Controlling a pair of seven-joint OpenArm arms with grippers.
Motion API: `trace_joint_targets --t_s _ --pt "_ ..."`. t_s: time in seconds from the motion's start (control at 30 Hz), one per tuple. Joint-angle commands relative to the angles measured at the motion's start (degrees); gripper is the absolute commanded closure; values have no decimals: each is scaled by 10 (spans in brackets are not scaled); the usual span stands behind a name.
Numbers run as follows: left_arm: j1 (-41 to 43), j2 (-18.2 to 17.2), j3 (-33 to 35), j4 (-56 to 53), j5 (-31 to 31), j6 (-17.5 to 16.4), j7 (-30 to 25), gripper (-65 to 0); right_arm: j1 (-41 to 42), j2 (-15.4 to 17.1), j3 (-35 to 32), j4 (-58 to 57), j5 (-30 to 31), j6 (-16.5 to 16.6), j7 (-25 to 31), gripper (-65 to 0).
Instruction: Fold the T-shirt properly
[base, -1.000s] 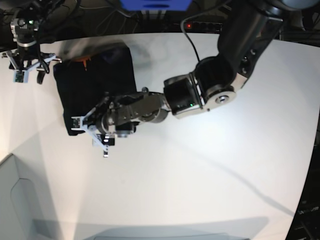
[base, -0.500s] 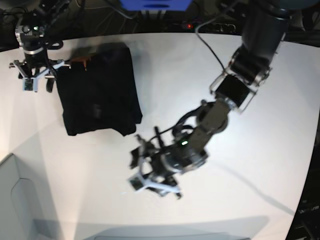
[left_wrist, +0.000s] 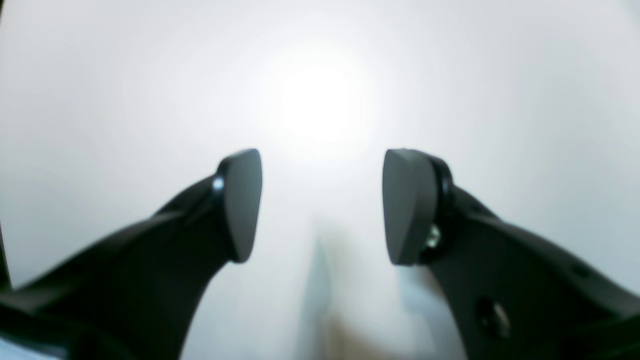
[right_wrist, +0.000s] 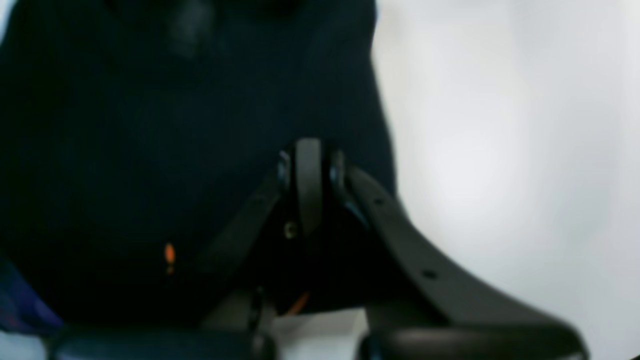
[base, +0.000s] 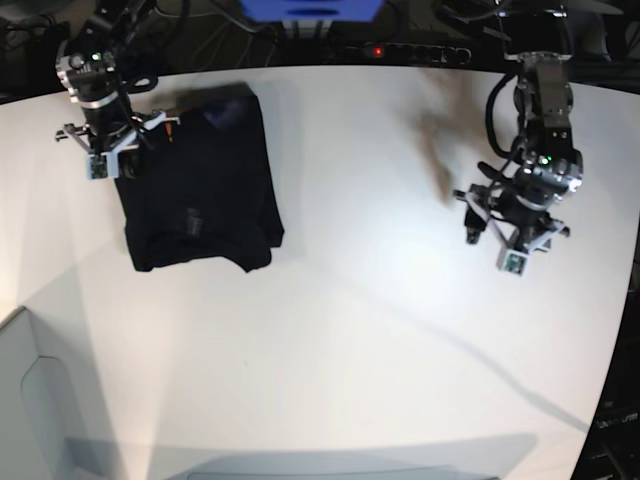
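T-shirt position: the T-shirt (base: 198, 182) is laid as a folded black block on the far left part of the counter (base: 350, 330), close to the counter's rear edge.
Open room: a wide bare stretch of counter is seen between the T-shirt and the left claw (base: 512, 226); the whole near half is bare too.
Counter edges: the rear edge is curved, with dark cabling behind it; the near left corner is cut by a pale panel (base: 40, 400).
Left claw state: the jaws are spread wide with nothing between them, above bare counter, well apart from the T-shirt.
Right claw state: the right claw (right_wrist: 309, 185) is closed, pads pressed together, at the T-shirt's far left corner; whether cloth is pinched cannot be told.
Hard to make out: the right wrist view is blurred; only an orange mark (right_wrist: 169, 253) stands out on the black cloth.
View differences: the left wrist view shows only pads (left_wrist: 242, 200) and glare; the T-shirt's outline is given by the base view alone.
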Motion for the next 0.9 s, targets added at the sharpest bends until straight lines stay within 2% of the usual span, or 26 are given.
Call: trace_joint_targets --t_s 0.0,0.17,0.3,0.43,0.53,0.6,0.7,0.87 --pt "2 -3 -5 11 -8 0 -12 -366 0 2 1 0 8 2 14 0" --pt "23 -3 -10 13 -8 1 -12 -366 3 2 2 -39 8 2 16 0" --pt "40 -3 -11 30 -8 2 -7 -366 -4 2 13 -5 14 2 37 0" --pt "76 -2 -17 84 -8 1 -5 -365 -22 2 53 44 94 2 44 0" --pt "113 -1 -17 110 -9 0 -5 -363 -29 2 92 51 112 2 43 0" --pt "147 -1 -18 119 -9 0 -6 -323 -32 2 122 45 113 2 43 0" --pt "185 -1 -24 119 -9 0 -11 -213 -30 2 147 23 115 2 43 0" --pt "240 58 -101 119 -9 -2 -12 -52 -14 8 146 -24 115 2 43 0"
